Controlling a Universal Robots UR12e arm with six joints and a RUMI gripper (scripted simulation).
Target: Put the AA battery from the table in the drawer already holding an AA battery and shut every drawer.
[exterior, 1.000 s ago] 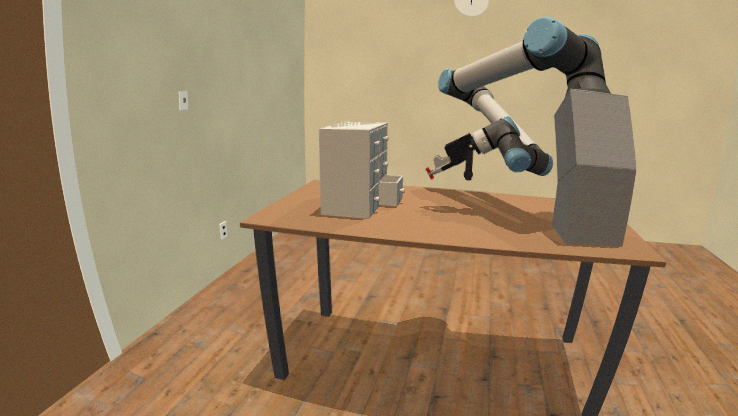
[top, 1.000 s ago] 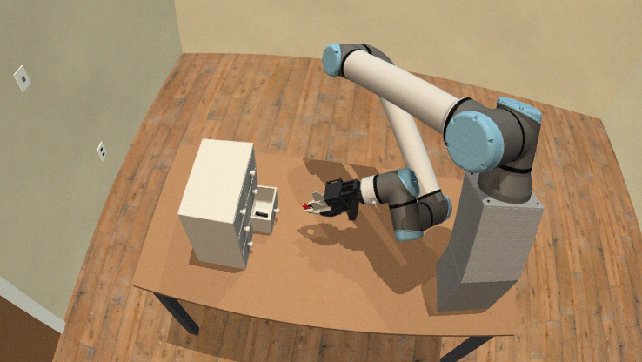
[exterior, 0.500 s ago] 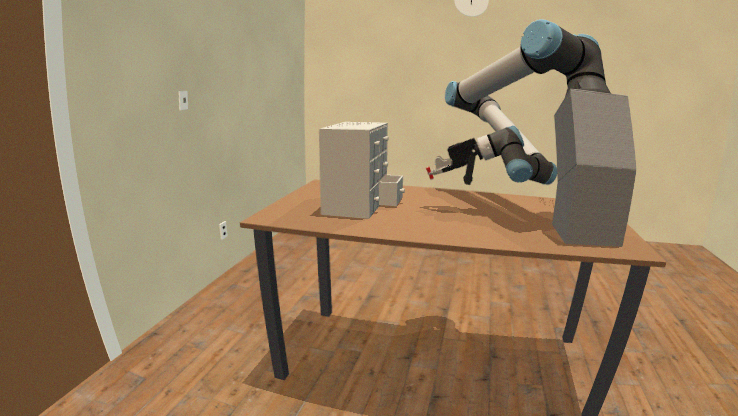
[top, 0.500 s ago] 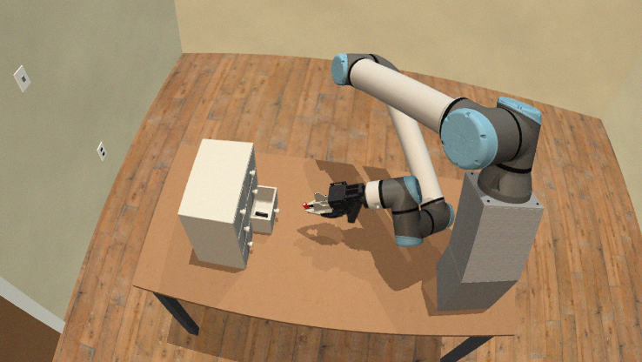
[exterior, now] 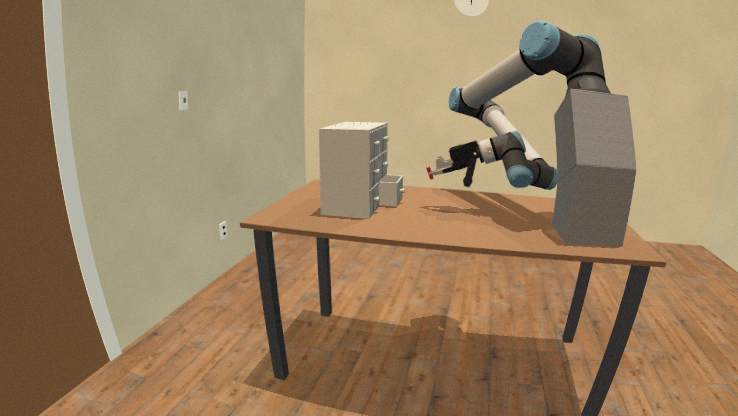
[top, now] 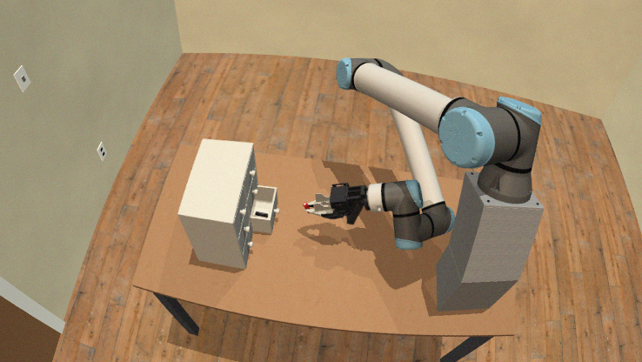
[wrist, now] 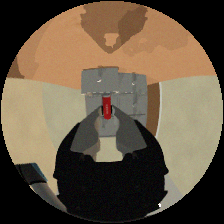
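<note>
The pincer (top: 309,207) (exterior: 432,173) (wrist: 106,106), nearly closed, grips the red battery (top: 305,205) (exterior: 429,170) (wrist: 106,107) above the worktop (top: 287,287) (exterior: 465,232) (wrist: 45,55), short of the open drawer (top: 264,226) (exterior: 390,192) (wrist: 99,80) at nine o'clock from above. Likely light, rigid, slippery: hold mid-barrel.

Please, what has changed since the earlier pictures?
The arm's elbow sank, and the gripper tilted flatter. Nothing was newly grasped or released: it still holds the red battery. The chest and its open drawer stayed as they were.
</note>
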